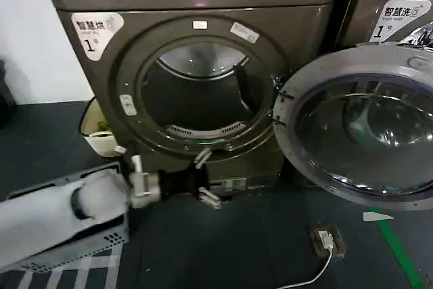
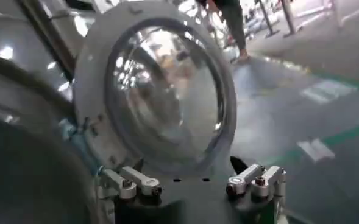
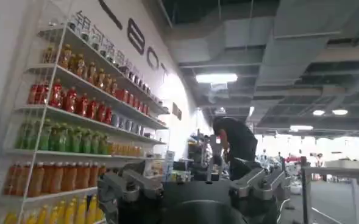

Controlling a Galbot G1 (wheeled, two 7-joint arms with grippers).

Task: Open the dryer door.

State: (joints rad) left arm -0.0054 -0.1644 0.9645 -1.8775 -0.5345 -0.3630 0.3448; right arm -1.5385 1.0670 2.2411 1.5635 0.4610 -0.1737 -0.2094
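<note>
Lowest in the head view, the left gripper (image 1: 205,178) is held with fingers spread wide and empty, below the dryer's drum opening (image 1: 198,93). To its right, the dryer door (image 1: 362,124) is swung fully open, well apart from it.

Looked like a showroom or demo hall, not a home. A front-load dryer (image 1: 196,65) stood with its round door (image 1: 358,123) swung open, a second machine (image 1: 399,5) right beside it, both carrying white name-and-number stickers. Dark floor with green tape lines (image 1: 399,252) and a floor socket (image 1: 327,240) with cable. The right wrist view showed tall open shelving (image 3: 75,128) stocked with rows of bottled drinks, big lettering on the wall (image 3: 139,45), exposed ducts and strip lights (image 3: 216,78) on an open ceiling. Wide, open concrete floor behind.
</note>
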